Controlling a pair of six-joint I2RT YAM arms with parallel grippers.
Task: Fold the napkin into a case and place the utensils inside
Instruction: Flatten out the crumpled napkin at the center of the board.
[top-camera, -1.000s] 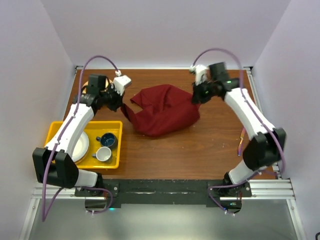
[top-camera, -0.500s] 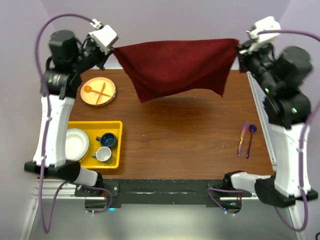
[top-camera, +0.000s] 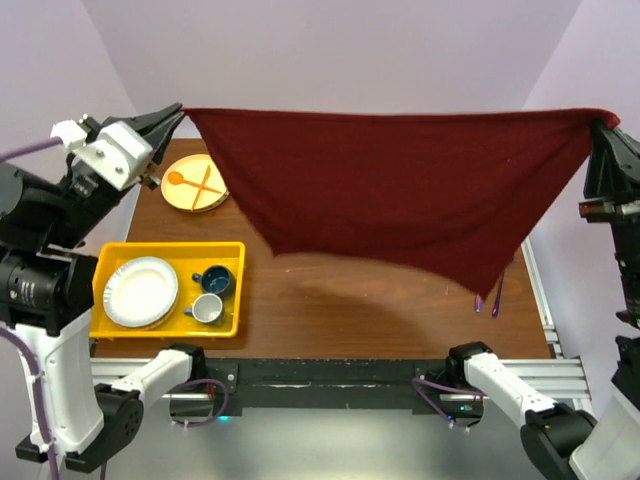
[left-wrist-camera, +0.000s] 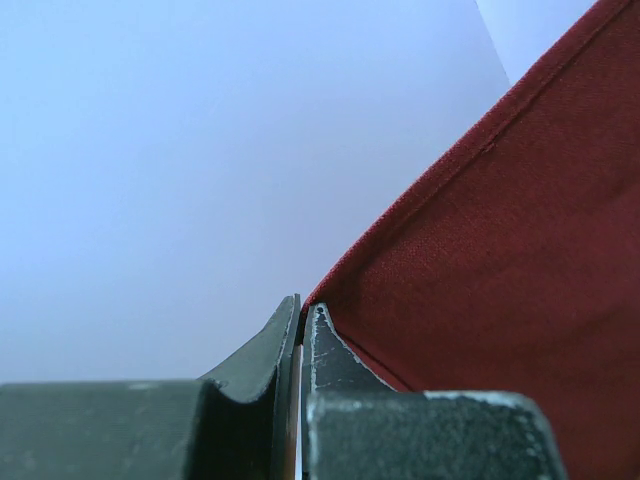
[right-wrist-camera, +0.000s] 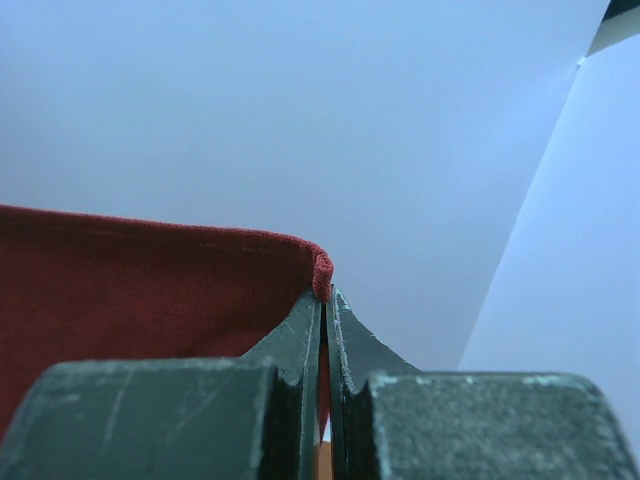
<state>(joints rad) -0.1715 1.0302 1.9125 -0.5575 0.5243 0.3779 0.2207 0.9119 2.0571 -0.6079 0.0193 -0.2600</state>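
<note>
Top view: the large dark red cloth napkin (top-camera: 400, 190), bunched on the brown wooden desk (top-camera: 350, 310) a second ago, now hangs stretched across mid-frame, likely ready to lay flat; purple metal utensils (top-camera: 495, 305) peek out lower right.
Left wrist view: left end effector (left-wrist-camera: 303, 312) clamped on a hemmed corner.
Right wrist view: right end effector (right-wrist-camera: 326, 298) pinching the other, a detail the overhead shows too.

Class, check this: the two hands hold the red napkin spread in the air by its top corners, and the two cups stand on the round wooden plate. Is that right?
No. The blue cup and the grey cup stand in the yellow tray, as the top view shows. The left hand and right hand do hold the napkin spread in the air by its top corners.
</note>
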